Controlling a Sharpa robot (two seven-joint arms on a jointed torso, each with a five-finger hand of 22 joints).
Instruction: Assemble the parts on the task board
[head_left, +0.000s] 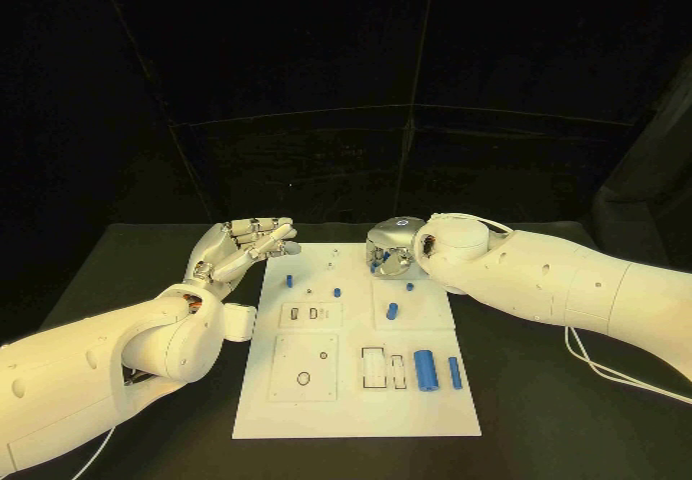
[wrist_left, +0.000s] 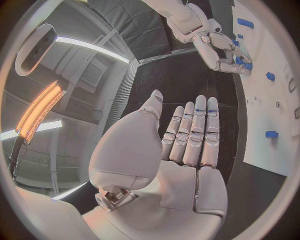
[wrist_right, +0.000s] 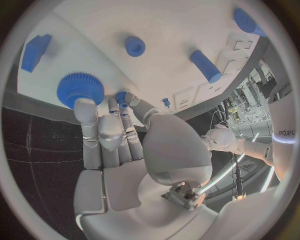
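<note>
The white task board (head_left: 361, 400) lies mid-table. My right hand (head_left: 392, 250) hovers low over its far end. In the right wrist view its fingertips (wrist_right: 85, 106) touch a blue gear (wrist_right: 74, 86), and thumb and finger pinch a small blue part (wrist_right: 122, 96). My left hand (head_left: 245, 248) is held beside the board's far left corner, fingers straight and close together, holding nothing; the left wrist view shows its flat palm (wrist_left: 187, 135). A thick blue cylinder (head_left: 426, 369) and a thin blue pin (head_left: 454, 372) lie at the board's near right.
Small blue parts stand on the board's far half: one at the left (head_left: 289, 279), one in the middle (head_left: 336, 293), two at the right (head_left: 408, 287) (head_left: 392, 311). A white cable (head_left: 606, 365) trails on the table right of the board.
</note>
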